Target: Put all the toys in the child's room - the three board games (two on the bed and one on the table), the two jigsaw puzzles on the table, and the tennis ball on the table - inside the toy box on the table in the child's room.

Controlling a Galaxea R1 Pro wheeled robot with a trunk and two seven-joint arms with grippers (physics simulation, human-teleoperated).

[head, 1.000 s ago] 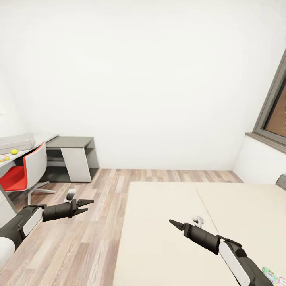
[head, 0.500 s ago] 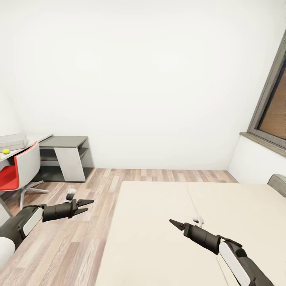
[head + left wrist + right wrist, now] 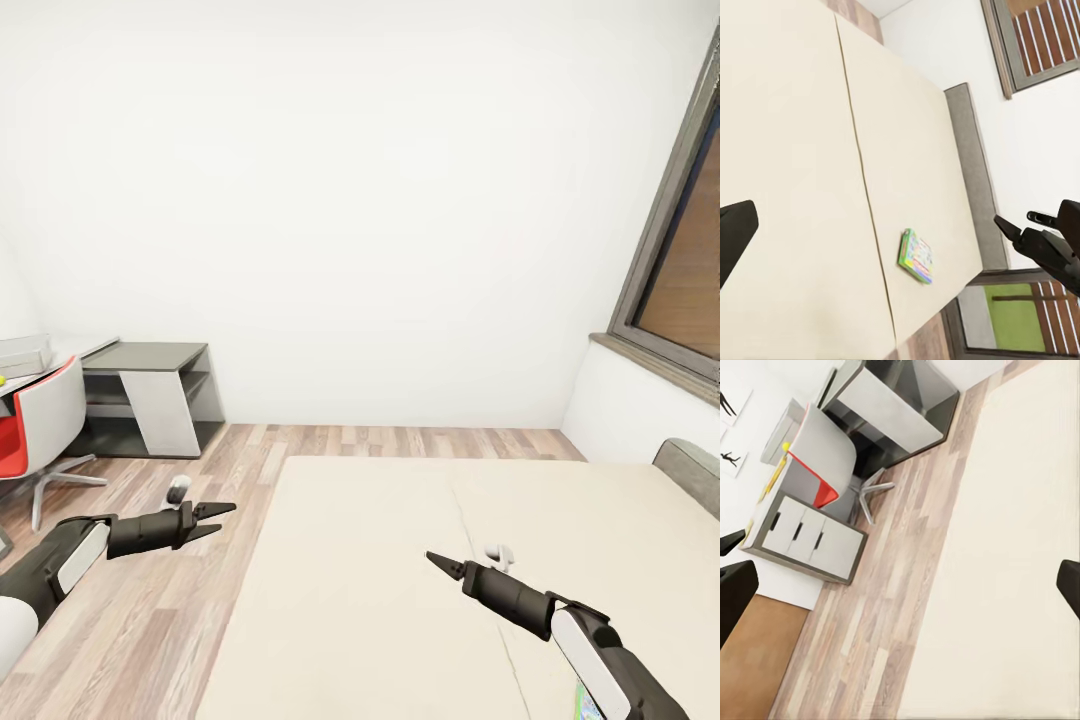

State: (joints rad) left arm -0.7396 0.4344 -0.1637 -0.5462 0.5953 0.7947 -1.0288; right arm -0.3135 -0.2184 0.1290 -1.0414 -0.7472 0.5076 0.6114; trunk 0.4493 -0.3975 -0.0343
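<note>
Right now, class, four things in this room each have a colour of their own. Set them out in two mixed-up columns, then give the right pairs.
Things:
1. chair seat
2. bed
3. low cabinet
4. board game

Colours:
a. beige
b. green-bordered
c. red
d. dark grey

Pairs: 1-c, 2-a, 3-d, 4-b.

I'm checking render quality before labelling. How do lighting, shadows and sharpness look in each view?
Head view: flat even light, the white wall nearly washed out, the bed barely shaded, edges sharp. Left wrist view: the board game is small, its print unreadable. Right wrist view: crisp, with dark shadow under the table beside the chair.
</note>
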